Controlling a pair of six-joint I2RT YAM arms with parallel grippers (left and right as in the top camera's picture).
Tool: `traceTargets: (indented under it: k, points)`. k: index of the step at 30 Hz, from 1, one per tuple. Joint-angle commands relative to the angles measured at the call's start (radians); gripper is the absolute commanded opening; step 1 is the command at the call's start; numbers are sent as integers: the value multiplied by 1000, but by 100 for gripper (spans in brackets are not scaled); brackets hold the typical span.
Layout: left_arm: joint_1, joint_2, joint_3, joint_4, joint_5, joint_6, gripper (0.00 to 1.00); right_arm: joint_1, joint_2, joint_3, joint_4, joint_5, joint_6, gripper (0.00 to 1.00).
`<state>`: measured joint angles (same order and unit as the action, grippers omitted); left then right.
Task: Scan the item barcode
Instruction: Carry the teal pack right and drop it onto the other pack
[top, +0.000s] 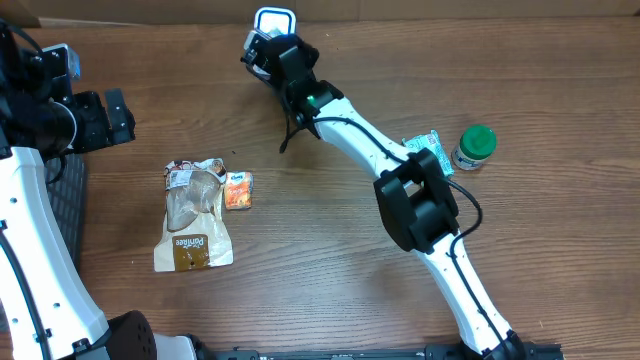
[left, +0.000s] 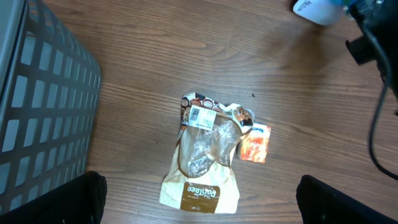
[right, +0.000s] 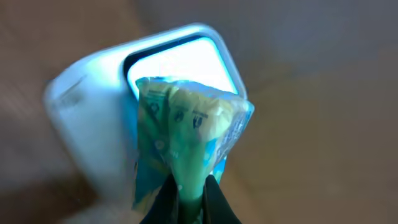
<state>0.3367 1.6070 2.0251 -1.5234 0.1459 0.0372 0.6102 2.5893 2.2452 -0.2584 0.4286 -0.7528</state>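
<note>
- In the overhead view the right gripper (right: 189, 203) covers the green packet (right: 186, 134). Only the right wrist view shows the packet, and it is too blurred there to read any print or barcode.
- That gripper's fingers (right: 163, 205) are cut off by the bottom edge, with only their dark tips showing.
- The scanner (top: 275, 19) stands at the far edge of the table (top: 330, 260), near the centre. The packet hides part of its lit window.
- The right gripper is clenched on the packet's lower end. The packet rises from the fingers, its upper part up against the window; whether they touch, I cannot tell.
- The left gripper (top: 122, 116) is spread wide and holds nothing, at the far left near a dark basket (left: 43, 118) cut off by the frame.
- A brown bag (top: 194, 220) and an orange sachet (top: 238, 190) lie touching, left of centre.
- A green-lidded jar (top: 474, 146) stands to the right, beside another packet (top: 422, 146) half hidden under the right arm (top: 360, 140).
</note>
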Motion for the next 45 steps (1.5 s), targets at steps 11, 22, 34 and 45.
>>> traceTargets:
  k: [11,22,34,45]
  points:
    - [8,3,12,2,3,23,100,-164,-529,7,-710,-615,814,4]
    - [8,3,12,2,3,23,100,-408,-584,-42,-1217,-780,848,4]
    - [8,3,12,2,3,23,100,-496,-584,-454,-1039,-516,999,4]
    - [8,3,12,2,3,23,100,-502,-584,-593,-917,-468,1038,76]
